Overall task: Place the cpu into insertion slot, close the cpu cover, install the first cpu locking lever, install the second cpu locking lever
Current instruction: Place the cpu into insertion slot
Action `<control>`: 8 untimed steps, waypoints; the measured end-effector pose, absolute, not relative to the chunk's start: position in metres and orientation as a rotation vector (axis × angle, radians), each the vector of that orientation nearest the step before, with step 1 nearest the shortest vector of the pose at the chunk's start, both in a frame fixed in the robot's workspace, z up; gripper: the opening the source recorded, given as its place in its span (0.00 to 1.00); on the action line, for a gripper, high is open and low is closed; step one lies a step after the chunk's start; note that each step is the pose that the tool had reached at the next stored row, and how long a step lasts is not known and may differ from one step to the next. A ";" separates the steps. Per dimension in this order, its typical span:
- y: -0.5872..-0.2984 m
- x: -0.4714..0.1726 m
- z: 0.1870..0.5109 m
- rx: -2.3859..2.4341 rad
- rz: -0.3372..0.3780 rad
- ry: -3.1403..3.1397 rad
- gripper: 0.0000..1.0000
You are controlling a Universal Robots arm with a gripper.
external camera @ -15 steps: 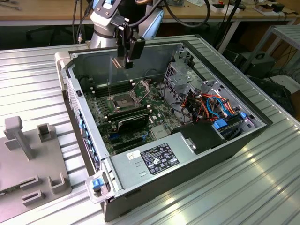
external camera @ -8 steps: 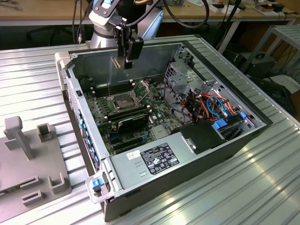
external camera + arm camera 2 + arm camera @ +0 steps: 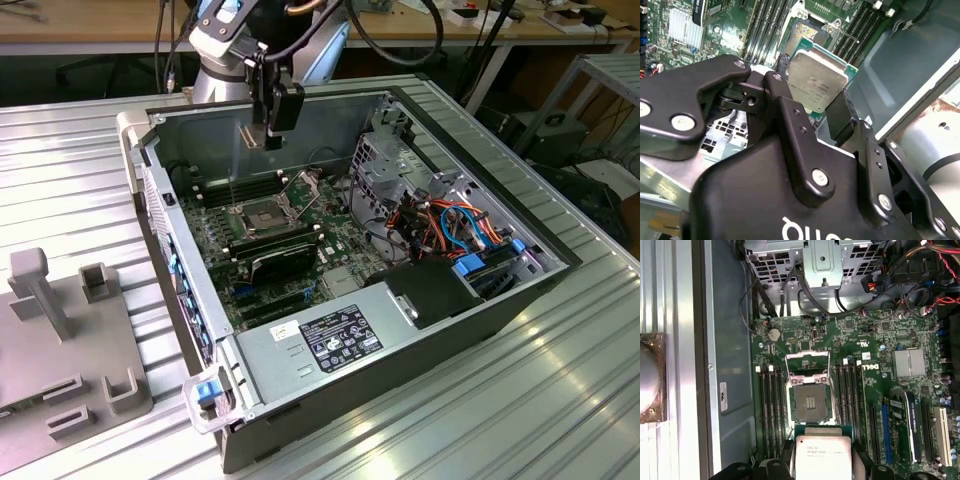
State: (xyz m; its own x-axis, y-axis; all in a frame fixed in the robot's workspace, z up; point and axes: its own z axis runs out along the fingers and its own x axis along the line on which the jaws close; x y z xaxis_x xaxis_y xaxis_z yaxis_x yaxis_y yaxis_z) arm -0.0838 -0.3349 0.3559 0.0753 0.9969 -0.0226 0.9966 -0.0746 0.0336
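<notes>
My gripper (image 3: 810, 102) is shut on the cpu (image 3: 817, 80), a silvery square chip with a green-tan edge clamped between the two black fingers (image 3: 840, 117). In the first wrist view the cpu (image 3: 822, 456) hangs just short of the insertion slot (image 3: 811, 402), whose dark grey centre lies bare. The cpu cover (image 3: 807, 364) stands flipped open on the slot's far side. In the exterior view the gripper (image 3: 275, 128) hovers above the back of the open computer case, higher than the insertion slot (image 3: 262, 213) and the raised cpu cover (image 3: 300, 185).
Black memory slots (image 3: 770, 410) run along both sides of the socket. A metal drive cage (image 3: 385, 165), coloured cables (image 3: 450, 225), a black card (image 3: 280, 258) and the power supply (image 3: 335, 335) crowd the case. A grey fixture (image 3: 60, 340) sits at the exterior view's left.
</notes>
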 end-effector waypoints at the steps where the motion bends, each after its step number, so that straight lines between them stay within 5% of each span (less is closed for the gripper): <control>1: -0.335 -0.084 0.355 2.262 0.010 2.122 0.55; 8: -0.335 -0.084 0.352 2.218 0.011 2.168 0.55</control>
